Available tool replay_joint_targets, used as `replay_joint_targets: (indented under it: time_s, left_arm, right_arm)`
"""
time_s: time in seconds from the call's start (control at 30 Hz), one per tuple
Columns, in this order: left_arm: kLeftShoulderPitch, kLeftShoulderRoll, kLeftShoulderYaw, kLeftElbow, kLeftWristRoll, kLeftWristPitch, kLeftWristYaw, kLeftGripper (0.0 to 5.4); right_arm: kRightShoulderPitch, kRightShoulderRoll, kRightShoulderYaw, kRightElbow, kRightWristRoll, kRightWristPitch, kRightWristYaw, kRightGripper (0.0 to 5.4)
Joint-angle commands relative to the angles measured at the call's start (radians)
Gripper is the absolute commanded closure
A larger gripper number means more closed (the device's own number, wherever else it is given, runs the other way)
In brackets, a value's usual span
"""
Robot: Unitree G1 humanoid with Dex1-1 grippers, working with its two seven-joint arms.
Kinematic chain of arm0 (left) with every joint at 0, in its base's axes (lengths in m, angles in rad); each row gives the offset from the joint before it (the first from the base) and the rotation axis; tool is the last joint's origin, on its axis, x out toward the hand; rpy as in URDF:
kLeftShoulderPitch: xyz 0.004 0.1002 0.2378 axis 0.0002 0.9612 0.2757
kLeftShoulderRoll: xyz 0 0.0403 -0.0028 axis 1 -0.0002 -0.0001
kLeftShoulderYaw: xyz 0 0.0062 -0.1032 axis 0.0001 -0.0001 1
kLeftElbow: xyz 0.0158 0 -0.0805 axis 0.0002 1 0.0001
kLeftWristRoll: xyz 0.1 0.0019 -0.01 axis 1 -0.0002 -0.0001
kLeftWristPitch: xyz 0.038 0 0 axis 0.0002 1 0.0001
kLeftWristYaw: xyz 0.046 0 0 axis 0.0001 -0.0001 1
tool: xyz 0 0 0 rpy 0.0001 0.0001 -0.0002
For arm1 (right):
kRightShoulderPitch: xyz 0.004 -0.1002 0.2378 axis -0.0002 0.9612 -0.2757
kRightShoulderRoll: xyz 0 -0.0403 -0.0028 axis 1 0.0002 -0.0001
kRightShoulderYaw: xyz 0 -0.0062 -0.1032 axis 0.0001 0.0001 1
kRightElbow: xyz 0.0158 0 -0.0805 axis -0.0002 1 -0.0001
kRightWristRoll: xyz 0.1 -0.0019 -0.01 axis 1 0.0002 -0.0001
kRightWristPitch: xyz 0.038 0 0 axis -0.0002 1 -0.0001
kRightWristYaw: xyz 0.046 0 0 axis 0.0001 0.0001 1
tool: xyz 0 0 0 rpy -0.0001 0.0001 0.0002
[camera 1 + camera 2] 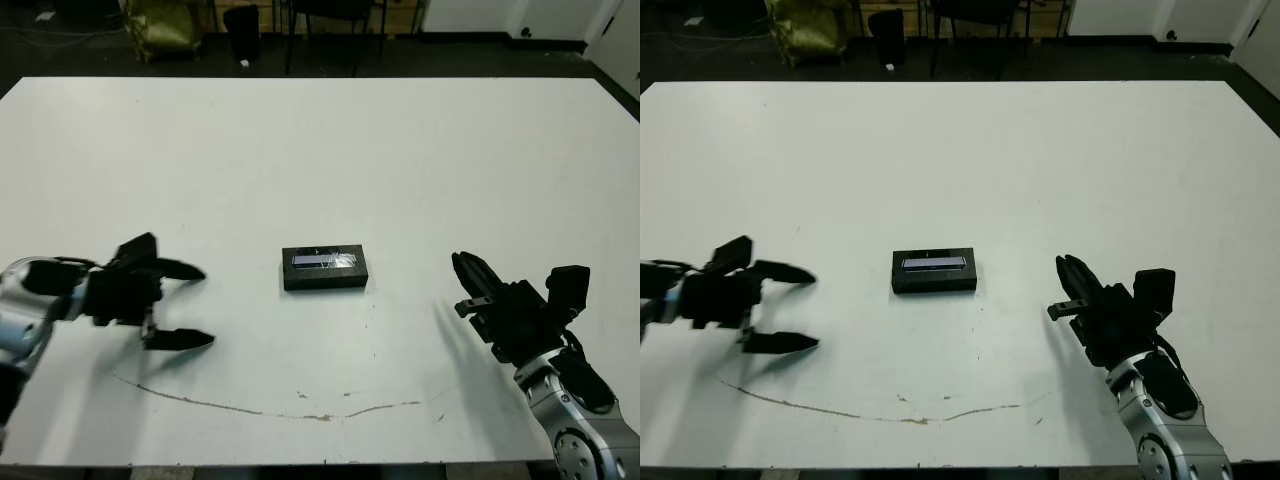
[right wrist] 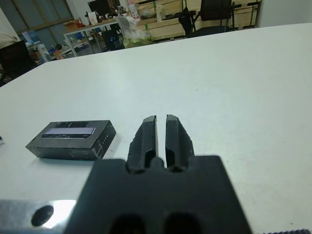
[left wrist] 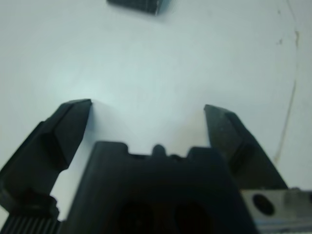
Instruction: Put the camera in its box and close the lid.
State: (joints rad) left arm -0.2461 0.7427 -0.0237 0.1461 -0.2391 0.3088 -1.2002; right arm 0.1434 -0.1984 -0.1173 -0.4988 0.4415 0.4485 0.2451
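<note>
A black closed box (image 1: 325, 279) lies at the middle of the white table, and the lid (image 1: 325, 260) with its pale strip rests flat on top of it. The camera is hidden from every view. My left gripper (image 1: 208, 305) hovers low over the table to the left of the box, open, with nothing between its fingers. My right gripper (image 1: 465, 262) is to the right of the box, shut on nothing, its fingers (image 2: 168, 131) pressed together. The right wrist view shows the box (image 2: 73, 144) beside those fingers, apart from them.
A thin brown scuff line (image 1: 300, 405) runs across the table near its front edge. Beyond the far edge stand a dark chair (image 1: 330, 20), a black bin (image 1: 242, 30) and a yellow-green bag (image 1: 165, 25). In the right wrist view, desks and shelves show far off.
</note>
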Motion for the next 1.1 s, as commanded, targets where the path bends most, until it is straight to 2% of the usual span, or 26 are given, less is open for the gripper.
replay_joint_targets:
  time_s: [0.03, 0.13, 0.23, 0.4, 0.63, 0.9, 1.0, 1.1]
  left_arm:
    - [0.084, -0.055, 0.103, -0.157, -0.038, 0.089, 0.192, 0.88]
    - [0.140, -0.162, 0.161, -0.308, -0.055, 0.104, 0.393, 1.61]
    - [0.175, -0.261, 0.147, -0.423, -0.014, 0.036, 0.554, 2.36]
    - [0.181, -0.389, 0.044, -0.529, 0.089, -0.054, 0.735, 3.59]
    - [0.117, -0.526, -0.142, -0.544, 0.212, -0.044, 0.877, 5.30]
    - [-0.009, -0.618, -0.313, -0.411, 0.360, 0.035, 0.934, 5.38]
    - [-0.056, -0.640, -0.340, -0.371, 0.390, 0.113, 0.938, 5.38]
    - [-0.100, -0.671, -0.335, -0.312, 0.385, 0.184, 0.938, 5.38]
  right_arm:
    - [0.010, 0.001, 0.001, 0.021, 0.013, 0.014, 0.007, 5.40]
    - [0.008, 0.004, 0.005, 0.031, 0.013, 0.007, 0.006, 5.40]
    - [0.007, -0.001, 0.007, 0.035, 0.005, 0.004, 0.005, 5.40]
    - [0.010, -0.002, 0.010, 0.035, -0.007, 0.005, -0.003, 5.40]
    - [0.015, 0.011, 0.014, 0.046, -0.006, 0.003, -0.005, 5.40]
    - [0.017, 0.027, 0.012, 0.115, -0.009, -0.074, 0.031, 5.40]
    - [0.020, 0.031, 0.014, 0.112, -0.006, -0.069, 0.024, 5.40]
    - [0.020, 0.030, 0.016, 0.115, -0.010, -0.081, 0.031, 5.40]
